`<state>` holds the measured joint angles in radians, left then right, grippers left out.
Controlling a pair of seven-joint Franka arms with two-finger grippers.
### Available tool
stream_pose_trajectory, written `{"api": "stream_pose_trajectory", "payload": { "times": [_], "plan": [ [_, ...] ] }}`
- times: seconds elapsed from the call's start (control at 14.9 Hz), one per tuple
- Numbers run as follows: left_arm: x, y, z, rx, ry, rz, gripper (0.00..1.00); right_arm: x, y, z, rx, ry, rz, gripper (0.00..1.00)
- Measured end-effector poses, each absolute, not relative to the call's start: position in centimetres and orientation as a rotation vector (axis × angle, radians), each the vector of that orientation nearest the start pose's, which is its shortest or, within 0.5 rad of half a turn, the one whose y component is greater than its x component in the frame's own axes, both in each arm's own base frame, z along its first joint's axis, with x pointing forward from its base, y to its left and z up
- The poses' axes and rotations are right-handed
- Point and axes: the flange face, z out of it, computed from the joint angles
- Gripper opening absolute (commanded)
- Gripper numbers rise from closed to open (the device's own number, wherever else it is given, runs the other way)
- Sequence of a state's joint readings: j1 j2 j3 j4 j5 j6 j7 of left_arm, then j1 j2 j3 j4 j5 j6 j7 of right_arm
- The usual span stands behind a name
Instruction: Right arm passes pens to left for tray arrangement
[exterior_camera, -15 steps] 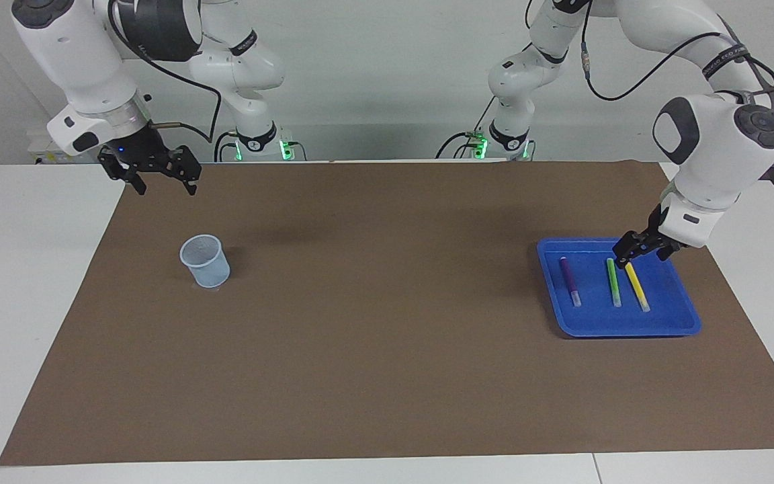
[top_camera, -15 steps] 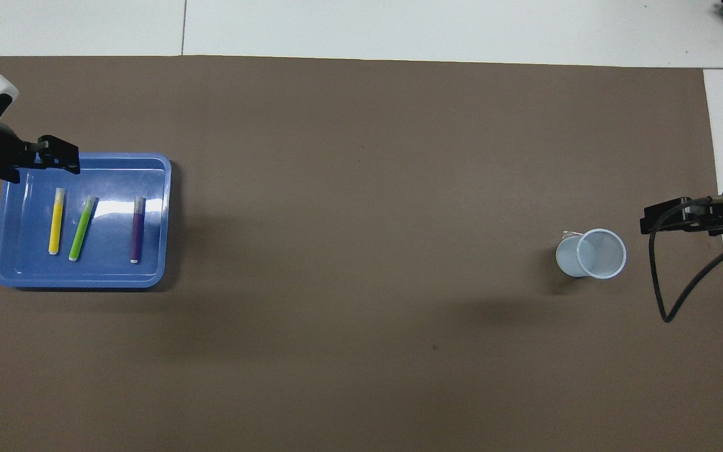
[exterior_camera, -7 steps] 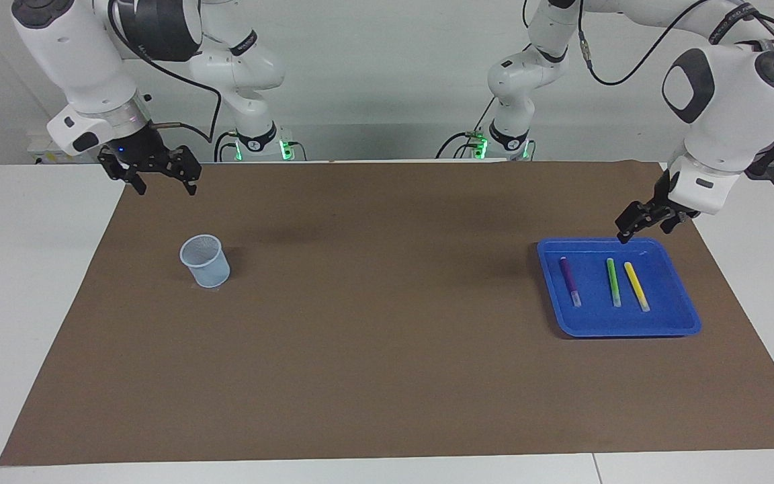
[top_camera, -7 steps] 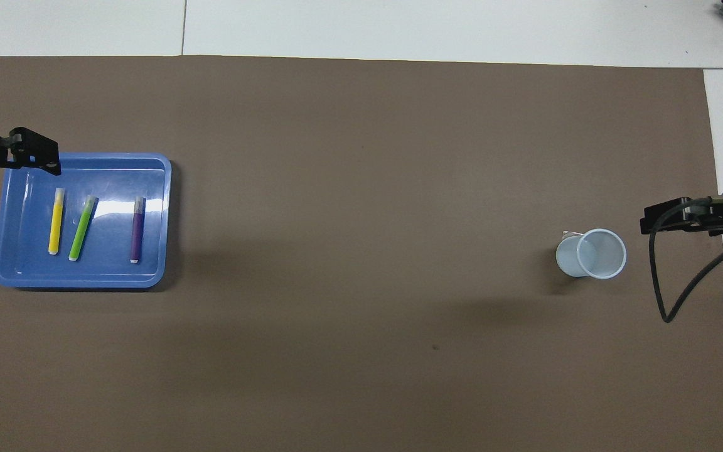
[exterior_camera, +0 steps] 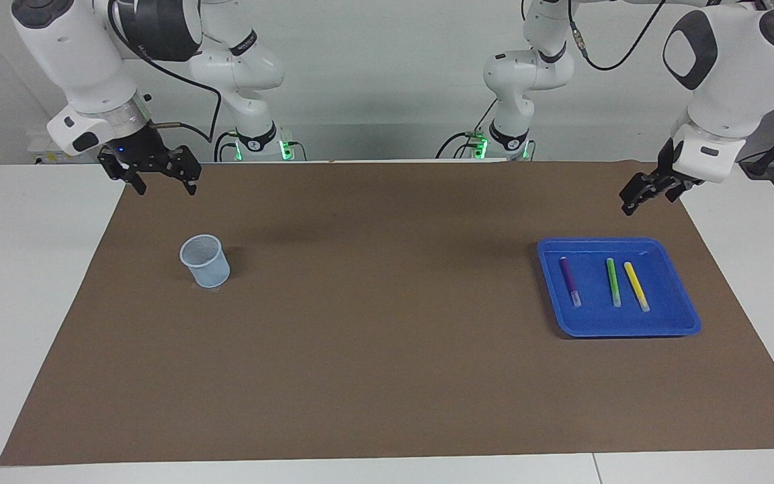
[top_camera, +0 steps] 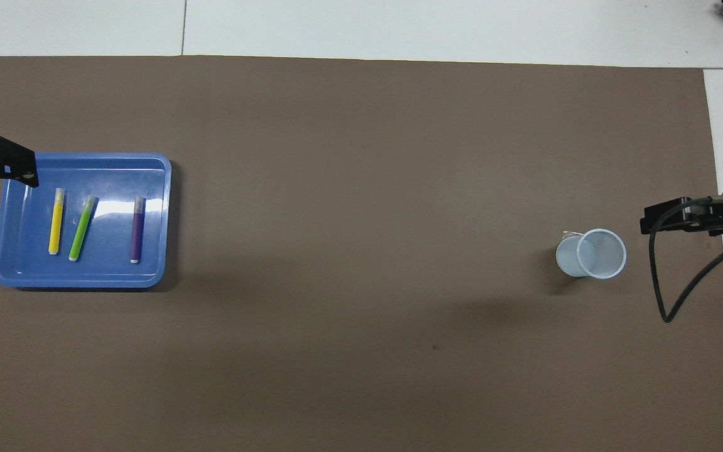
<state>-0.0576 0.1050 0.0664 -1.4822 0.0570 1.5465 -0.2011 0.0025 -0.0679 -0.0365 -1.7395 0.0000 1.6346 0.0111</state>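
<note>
The blue tray lies on the brown mat toward the left arm's end of the table. In it lie the purple pen, the green pen and the yellow pen, side by side and apart. They also show in the overhead view: yellow, green, purple, in the tray. My left gripper is open and empty, raised over the mat by the tray's corner. My right gripper is open and empty, waiting over the mat's edge.
A small pale-blue mesh cup stands upright on the mat toward the right arm's end, also seen from overhead. The brown mat covers most of the white table.
My left gripper has risen higher above the tray and drawn back toward its base. The pens and the right arm have not moved.
</note>
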Motion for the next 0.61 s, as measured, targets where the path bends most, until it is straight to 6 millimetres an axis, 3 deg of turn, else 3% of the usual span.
{"api": "stream_pose_trajectory", "payload": {
  "times": [0.27,0.61],
  "plan": [
    [57.7,1.8,61.7,-3.064,-0.349,0.03,1.0,53.5,-1.9,58.7,-3.137,0.071,0.058,1.0],
    [57.6,-0.8,61.9,-3.091,-0.159,0.027,1.0,53.5,-1.9,58.7,-3.137,0.071,0.058,1.0]
  ]
}}
